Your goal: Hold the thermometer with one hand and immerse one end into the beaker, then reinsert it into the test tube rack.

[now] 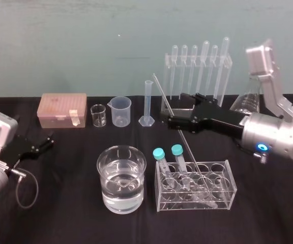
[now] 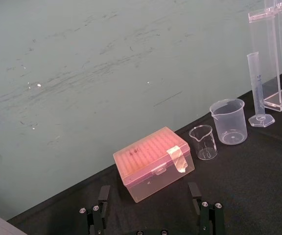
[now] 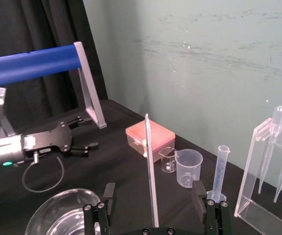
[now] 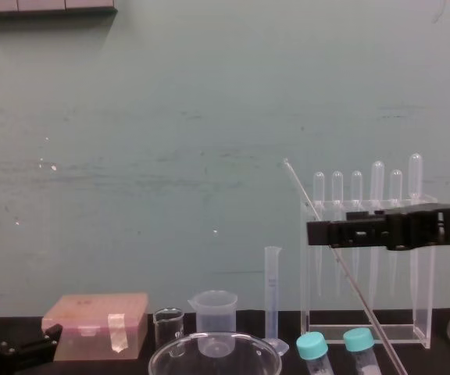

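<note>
Thermometer [image 1: 159,87] stands foot-down in the low tube rack [image 1: 197,202] at front right of the table. It is not plumb. In the head view its long axis runs from a free tip at 11 o'clock to a foot at 5 o'clock, and the chest view shows the same slant. Tip rises well above the rack. Foot sits among the rack's right-hand holes; I cannot tell which one.

- Right gripper [image 1: 173,116] reaches in level from 3 o'clock and meets the rod at about mid-length, above the rack.
- Its jaws are released. In the right wrist view the fingers [image 3: 105,197] stand wide, with the rod upright between them and touching neither.
- Two teal-capped tubes [image 1: 177,150] stand in the rack's left end, just beside the rod's lower half.
- Beaker [image 1: 105,195] holds water and sits at 9 o'clock of the rack, near it but apart.
- Pipette stand [image 1: 229,62] is at 12 o'clock of the rack, behind the gripper.
- Left gripper [image 1: 49,142] is held still above the cloth at 9 o'clock of the beaker, well apart. Its jaws are spread and hold nothing.
</note>
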`<state>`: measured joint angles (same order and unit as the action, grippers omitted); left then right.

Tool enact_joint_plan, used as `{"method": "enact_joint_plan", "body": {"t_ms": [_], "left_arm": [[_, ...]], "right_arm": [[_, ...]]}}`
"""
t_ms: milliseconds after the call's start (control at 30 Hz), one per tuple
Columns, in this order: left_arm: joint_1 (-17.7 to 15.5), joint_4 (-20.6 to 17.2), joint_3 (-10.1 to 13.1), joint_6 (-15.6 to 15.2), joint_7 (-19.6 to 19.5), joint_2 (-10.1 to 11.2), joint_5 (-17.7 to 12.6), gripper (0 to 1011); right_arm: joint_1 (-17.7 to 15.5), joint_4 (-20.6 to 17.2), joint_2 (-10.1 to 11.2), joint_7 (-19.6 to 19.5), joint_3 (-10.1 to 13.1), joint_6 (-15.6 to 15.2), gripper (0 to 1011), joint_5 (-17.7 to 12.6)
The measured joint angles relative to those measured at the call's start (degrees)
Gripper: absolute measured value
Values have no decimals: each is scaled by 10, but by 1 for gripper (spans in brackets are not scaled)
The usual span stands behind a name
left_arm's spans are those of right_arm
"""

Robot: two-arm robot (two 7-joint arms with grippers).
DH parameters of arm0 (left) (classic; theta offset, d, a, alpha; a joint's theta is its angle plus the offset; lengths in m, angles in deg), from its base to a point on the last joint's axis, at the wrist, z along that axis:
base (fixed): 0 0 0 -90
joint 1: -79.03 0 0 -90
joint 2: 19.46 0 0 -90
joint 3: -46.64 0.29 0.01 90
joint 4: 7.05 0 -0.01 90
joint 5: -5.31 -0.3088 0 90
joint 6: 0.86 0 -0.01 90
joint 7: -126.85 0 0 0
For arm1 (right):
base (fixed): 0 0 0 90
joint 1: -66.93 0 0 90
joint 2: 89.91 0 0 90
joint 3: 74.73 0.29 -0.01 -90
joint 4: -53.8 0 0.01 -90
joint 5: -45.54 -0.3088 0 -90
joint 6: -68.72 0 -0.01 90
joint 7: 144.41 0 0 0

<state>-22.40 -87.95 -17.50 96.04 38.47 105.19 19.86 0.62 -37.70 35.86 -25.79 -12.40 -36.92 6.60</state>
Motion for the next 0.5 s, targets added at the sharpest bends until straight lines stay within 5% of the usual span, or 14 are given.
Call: {"method": "enact_joint_plan", "body": {"t_ms": [500], "left_arm": [[0,0,0,0,0,0,0,1008]], "right_arm": [[50,33,-41,-25,-35,-19,1003,44]]}}
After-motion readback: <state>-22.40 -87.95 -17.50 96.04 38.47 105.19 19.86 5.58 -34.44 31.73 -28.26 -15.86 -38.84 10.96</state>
